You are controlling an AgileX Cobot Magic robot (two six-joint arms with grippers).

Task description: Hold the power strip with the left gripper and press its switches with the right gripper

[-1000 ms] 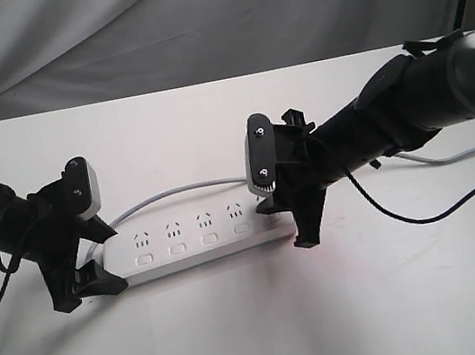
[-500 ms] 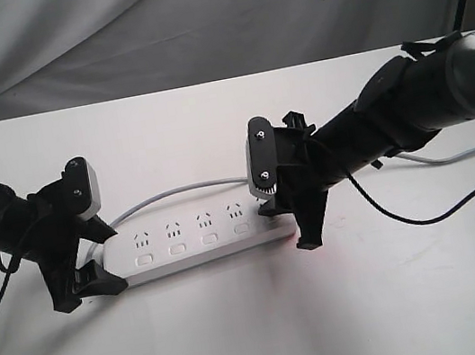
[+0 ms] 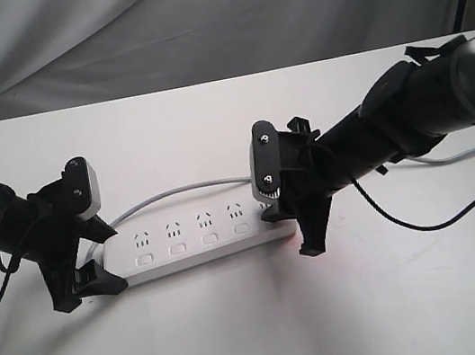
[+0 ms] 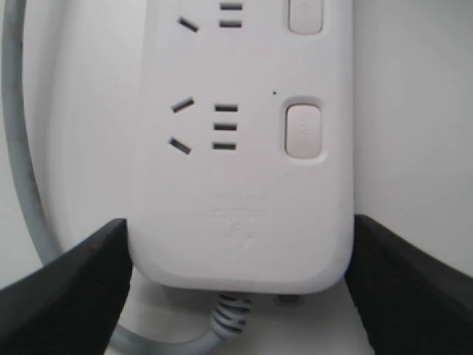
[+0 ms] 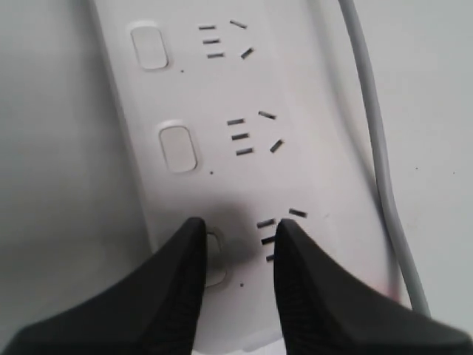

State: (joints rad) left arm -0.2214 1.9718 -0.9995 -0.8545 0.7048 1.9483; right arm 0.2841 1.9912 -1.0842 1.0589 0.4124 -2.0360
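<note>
White table [image 3: 246,340] stretching under whole scene. On it I'm seeing power strip [image 3: 193,239] lying flat, running lengthwise across middle. Left gripper [image 3: 93,252] clamping strip's cord end, jaws pressing both long edges. Right gripper [image 3: 287,228] hanging over opposite end, jaws narrowly parted, holding nothing. One fingertip [image 5: 188,251] covering end button of switches [image 3: 176,249]; I'm not making out whether it's touching. Beyond strip, grey cord [image 3: 176,190] curving off toward right. Farthest back, grey cloth [image 3: 193,21] hanging.
</note>
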